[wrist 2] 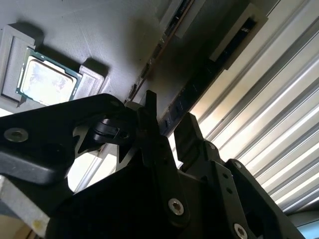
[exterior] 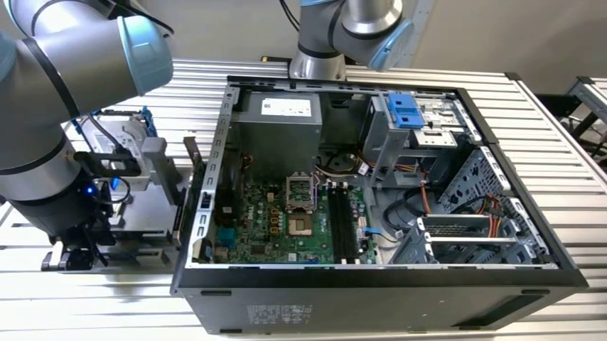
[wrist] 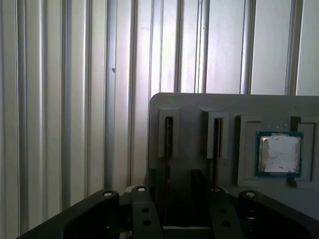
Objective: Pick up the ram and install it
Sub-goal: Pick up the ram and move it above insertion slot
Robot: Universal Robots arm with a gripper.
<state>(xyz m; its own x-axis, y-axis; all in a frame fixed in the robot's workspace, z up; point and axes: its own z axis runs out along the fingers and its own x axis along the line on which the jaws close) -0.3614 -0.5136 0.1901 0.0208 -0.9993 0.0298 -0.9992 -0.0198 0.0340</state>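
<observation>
Right now the end effector [wrist: 174, 175] stands open, its two fingers [wrist: 198, 181] on either side of the ram [wrist: 168, 139]. The ram stands on edge in a slot of a grey holder block [wrist: 192, 107] on the ribbed table [wrist: 75, 99]. Just beyond one finger stands a second stick [wrist: 217, 137], then a square processor chip [wrist: 279, 154].

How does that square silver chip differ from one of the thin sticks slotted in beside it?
The chip is square and lies flat in a recess, silver face up. The ram is long and thin, standing on edge in a slot. Both sit in the same grey holder.
</observation>
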